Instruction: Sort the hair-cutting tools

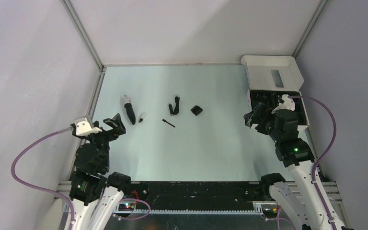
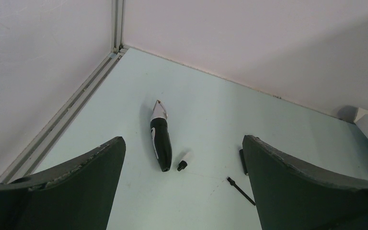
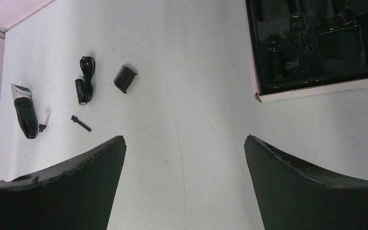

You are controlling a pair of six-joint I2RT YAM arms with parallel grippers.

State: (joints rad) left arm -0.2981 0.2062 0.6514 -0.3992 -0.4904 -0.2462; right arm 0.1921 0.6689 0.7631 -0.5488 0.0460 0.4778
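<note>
– On the left side of the desk point(image 1: 196, 153), what have we got?

– First the left end effector point(image 1: 115, 122), hovering with its fingers spread wide and nothing between them. Just beyond it the trimmer body point(image 1: 130, 109) lies flat, silver tip pointing away from the arms. A small black-and-white cap piece point(image 1: 142, 117) sits just beside its butt end; I cannot tell whether they touch.

– And toward the middle?

– The thin stick point(image 1: 168, 122) lies alone. Behind it is a short cylinder point(image 1: 174, 105) with what looks like a looped cord, then the squarish comb attachment point(image 1: 196, 110). All of them are loose on the desk and well apart from the box.

– The right side?

– The white box point(image 1: 273, 72) has its lid folded back, showing the black moulded insert point(image 1: 263, 98). The right end effector point(image 1: 255, 120) hangs at its near-left corner, fingers likewise spread and empty.

– So sorting looks unstarted. How would you do the first pick well?

– I'd give the trimmer body to the left arm. Set the fingers across its width at the black middle, not the tapered silver end, and come straight down so neither finger nudges the cap piece. Close squarely, since that smooth shell could probably slip out of a pinch near the taper.
</note>
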